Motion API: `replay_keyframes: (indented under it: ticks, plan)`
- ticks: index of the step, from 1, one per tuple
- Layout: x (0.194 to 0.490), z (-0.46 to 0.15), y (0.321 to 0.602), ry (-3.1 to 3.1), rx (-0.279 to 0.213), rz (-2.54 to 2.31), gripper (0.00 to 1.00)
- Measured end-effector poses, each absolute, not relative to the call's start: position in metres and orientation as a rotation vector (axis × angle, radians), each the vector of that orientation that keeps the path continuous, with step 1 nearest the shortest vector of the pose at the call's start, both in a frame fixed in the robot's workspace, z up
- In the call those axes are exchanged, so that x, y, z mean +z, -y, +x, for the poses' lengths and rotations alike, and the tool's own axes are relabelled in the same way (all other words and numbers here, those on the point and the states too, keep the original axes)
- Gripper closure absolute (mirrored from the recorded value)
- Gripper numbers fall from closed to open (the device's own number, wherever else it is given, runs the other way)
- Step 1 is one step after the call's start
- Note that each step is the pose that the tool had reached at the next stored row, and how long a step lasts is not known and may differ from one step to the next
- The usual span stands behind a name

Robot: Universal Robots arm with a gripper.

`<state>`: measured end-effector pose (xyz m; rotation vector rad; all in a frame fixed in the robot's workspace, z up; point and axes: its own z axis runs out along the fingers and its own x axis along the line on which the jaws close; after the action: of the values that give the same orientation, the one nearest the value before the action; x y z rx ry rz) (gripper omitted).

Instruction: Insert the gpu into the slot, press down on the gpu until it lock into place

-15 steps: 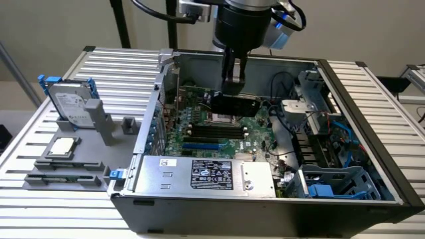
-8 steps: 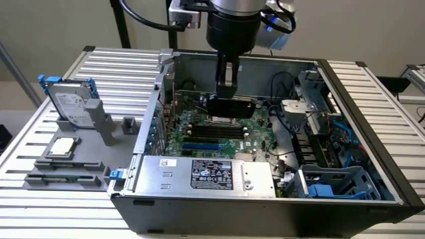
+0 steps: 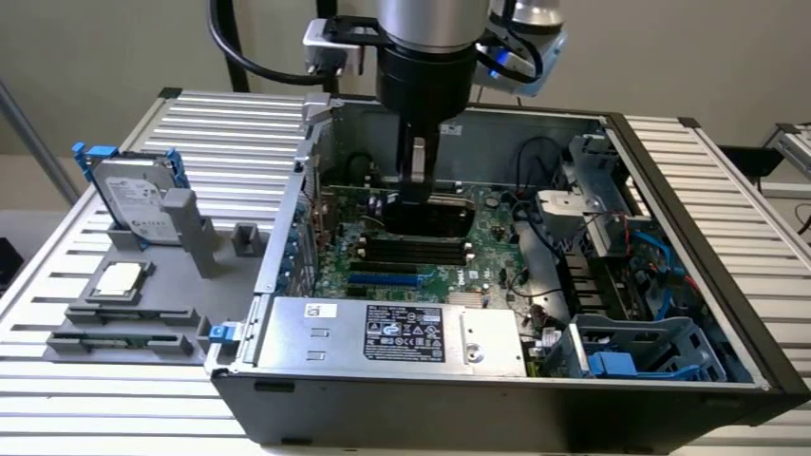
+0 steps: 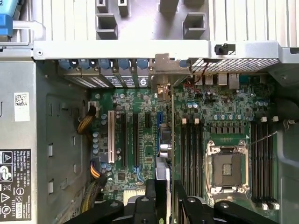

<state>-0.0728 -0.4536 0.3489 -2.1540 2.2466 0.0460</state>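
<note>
My gripper [image 3: 421, 195] reaches down into the open computer case [image 3: 709, 313] and is shut on the gpu [image 3: 428, 220], a black card held upright over the motherboard. In the wrist view the gpu [image 4: 171, 121] appears edge-on as a thin line running away from my gripper [image 4: 164, 196], one black finger on each side. Its silver bracket [image 4: 161, 65] points at the case's rear wall. The slot [image 3: 384, 281], a bright-blue strip, lies uncovered on the board, on the power-supply side of the card. A short stretch of the slot [image 4: 160, 122] shows beside the card's edge.
Black memory slots [image 3: 405, 249] [image 4: 191, 154] run parallel to the card, with the CPU socket [image 4: 226, 168] beyond them. The power supply [image 3: 393, 332] fills the case's near side. Cables and a drive cage [image 3: 633, 351] crowd the exterior view's right. A grey hard drive [image 3: 133, 204] stands outside.
</note>
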Motion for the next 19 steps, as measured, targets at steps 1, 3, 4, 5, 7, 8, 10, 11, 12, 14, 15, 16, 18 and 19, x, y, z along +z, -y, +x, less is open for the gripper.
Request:
replay_keyframes:
  ticks: [1, 3, 4, 5, 7, 8, 10, 11, 12, 14, 15, 16, 18, 19]
  plan:
    - [0.347, -0.073, 0.455, -2.246, 0.047, -2.153, 0.74]
    - [0.343, -0.075, 0.456, -2.245, 0.049, -2.152, 0.74]
    - [0.342, -0.075, 0.457, -2.245, 0.050, -2.152, 0.74]
    - [0.340, -0.076, 0.458, -2.244, 0.051, -2.151, 0.74]
    - [0.336, -0.077, 0.459, -2.242, 0.054, -2.149, 0.74]
    - [0.334, -0.078, 0.459, -2.241, 0.056, -2.148, 0.74]
    - [0.331, -0.079, 0.460, -2.238, 0.061, -2.146, 0.74]
    - [0.329, -0.080, 0.460, -2.237, 0.064, -2.144, 0.74]
    - [0.327, -0.081, 0.461, -2.236, 0.066, -2.143, 0.74]
    - [0.324, -0.082, 0.461, -2.233, 0.071, -2.141, 0.74]
    - [0.322, -0.082, 0.461, -2.232, 0.074, -2.140, 0.74]
    - [0.320, -0.082, 0.461, -2.230, 0.076, -2.139, 0.74]
    - [0.317, -0.082, 0.461, -2.228, 0.081, -2.136, 0.74]
    - [0.315, -0.082, 0.461, -2.227, 0.083, -2.135, 0.74]
